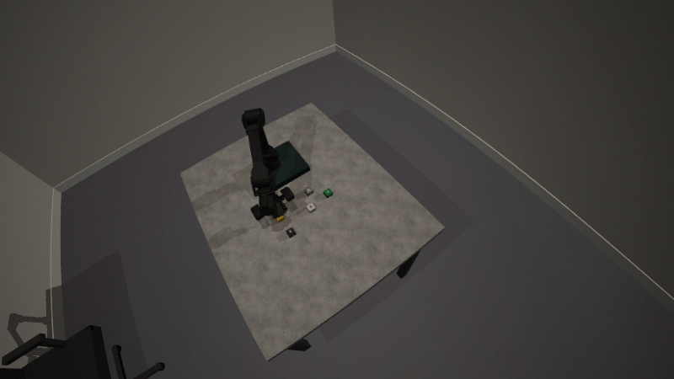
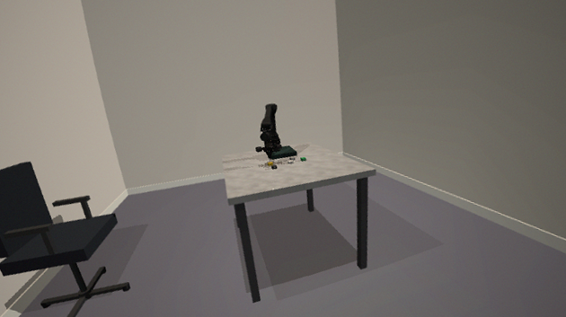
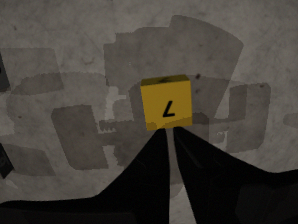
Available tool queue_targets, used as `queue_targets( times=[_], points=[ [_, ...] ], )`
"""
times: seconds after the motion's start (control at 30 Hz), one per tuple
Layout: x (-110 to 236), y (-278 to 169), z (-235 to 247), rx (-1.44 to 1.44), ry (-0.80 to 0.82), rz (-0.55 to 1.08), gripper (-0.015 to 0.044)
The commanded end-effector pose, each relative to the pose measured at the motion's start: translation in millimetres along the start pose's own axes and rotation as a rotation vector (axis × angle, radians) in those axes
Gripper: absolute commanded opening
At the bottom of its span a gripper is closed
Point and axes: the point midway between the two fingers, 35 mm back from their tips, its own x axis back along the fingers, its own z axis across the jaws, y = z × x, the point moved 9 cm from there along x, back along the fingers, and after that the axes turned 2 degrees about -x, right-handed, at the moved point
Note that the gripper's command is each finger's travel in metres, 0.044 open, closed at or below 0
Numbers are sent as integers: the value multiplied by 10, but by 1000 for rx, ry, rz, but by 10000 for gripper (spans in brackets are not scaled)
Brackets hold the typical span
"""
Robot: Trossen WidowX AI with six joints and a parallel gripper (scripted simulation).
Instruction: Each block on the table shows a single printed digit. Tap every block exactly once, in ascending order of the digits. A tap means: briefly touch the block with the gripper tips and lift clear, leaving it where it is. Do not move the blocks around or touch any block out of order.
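A yellow block point(image 1: 280, 218) point(image 2: 269, 163) point(image 3: 160, 97) shows a black 7, upside down in the wrist view. My gripper point(image 1: 279, 214) point(image 3: 169, 135) is shut, with only a thin gap between the fingers and nothing in it. Its tips appear at the block's near edge in the wrist view; whether they touch it I cannot tell. A black block point(image 1: 291, 232) point(image 2: 273, 166) lies in front of the yellow one. A white block point(image 1: 310, 207), a grey block point(image 1: 308, 190) and a green block point(image 1: 328, 192) point(image 2: 303, 159) lie to the right. Their digits are too small to read.
The arm stands on a dark green base plate point(image 1: 294, 162) point(image 2: 287, 151) on the grey table point(image 1: 358, 245) point(image 2: 323, 174). Two dark pieces are cut off at the wrist view's left edge. Arm shadows cross the table. An office chair point(image 2: 58, 238) stands apart on the floor.
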Motion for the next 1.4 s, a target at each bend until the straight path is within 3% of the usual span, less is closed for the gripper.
queue_targets(
  times=[0.0, 0.73, 0.83, 1.0, 1.2, 1.37],
  points=[
    [-34, 3, 3, 1, 3, -5, 20],
    [-296, 1, 5, 1, 3, -5, 20],
    [-29, 4, 2, 1, 2, -5, 20],
    [32, 5, 1, 0, 2, -5, 20],
    [790, 3, -1, 1, 2, -5, 20],
    [828, 66, -7, 1, 2, -6, 20]
  ],
)
